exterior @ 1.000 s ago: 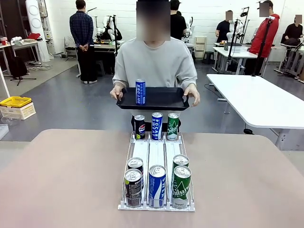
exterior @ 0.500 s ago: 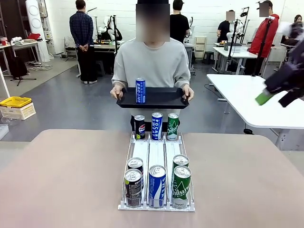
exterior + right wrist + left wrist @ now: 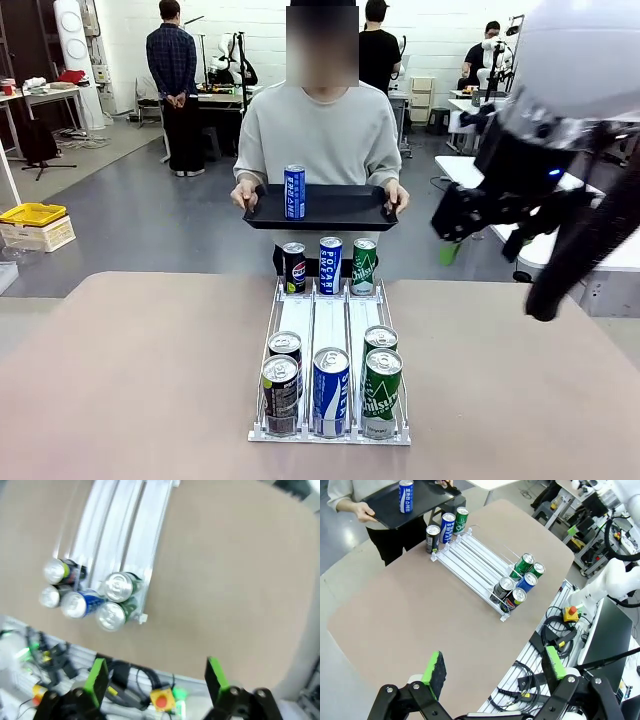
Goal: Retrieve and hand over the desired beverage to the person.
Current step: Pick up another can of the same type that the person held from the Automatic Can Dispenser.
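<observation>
My right gripper [image 3: 155, 680] hangs spread and empty — the upright blue can [image 3: 75, 605] stands below, off to its left, at the rack's [image 3: 125, 510] near end.

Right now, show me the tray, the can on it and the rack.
tray [image 3: 345, 207]: front view, bare part right of the can.
can [image 3: 295, 192]: front view, middle of its blue label.
rack [image 3: 330, 322]: front view, bare middle lane.
</observation>
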`<state>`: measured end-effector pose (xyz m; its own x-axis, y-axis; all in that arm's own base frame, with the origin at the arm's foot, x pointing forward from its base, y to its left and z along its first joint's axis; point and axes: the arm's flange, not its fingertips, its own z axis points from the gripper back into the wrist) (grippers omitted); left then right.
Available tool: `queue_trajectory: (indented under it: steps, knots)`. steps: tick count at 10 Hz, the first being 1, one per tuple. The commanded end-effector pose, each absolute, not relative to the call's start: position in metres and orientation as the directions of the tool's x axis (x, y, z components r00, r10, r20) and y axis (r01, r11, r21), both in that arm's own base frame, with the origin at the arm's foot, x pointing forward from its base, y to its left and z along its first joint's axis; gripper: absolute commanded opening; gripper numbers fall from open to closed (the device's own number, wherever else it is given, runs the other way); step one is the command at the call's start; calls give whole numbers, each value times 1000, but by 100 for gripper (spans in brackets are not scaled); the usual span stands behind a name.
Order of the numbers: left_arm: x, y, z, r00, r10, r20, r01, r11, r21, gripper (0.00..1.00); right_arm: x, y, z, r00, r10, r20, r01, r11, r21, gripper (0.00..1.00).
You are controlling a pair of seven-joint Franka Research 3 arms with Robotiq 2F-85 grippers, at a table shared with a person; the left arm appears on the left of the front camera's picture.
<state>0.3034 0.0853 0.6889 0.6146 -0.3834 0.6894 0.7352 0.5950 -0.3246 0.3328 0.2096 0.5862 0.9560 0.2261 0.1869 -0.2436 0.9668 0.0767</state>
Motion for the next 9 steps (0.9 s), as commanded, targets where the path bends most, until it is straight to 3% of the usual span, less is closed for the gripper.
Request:
queue_trajectory:
  steps: [1, 4, 9]
  knots:
    - [303, 88, 689, 595, -386, 705, 752, 577, -319, 100, 356, 237, 582, 971, 190, 144, -209, 969, 134, 100]
    - [303, 88, 689, 595, -386, 705, 752, 577, -319, 100, 362, 261, 554, 980, 151, 128, -169, 975, 143, 100]
    - [303, 88, 689, 595, -386, 705, 752, 577, -319, 100, 362, 247, 561, 973, 199, 119, -214, 968, 130, 100]
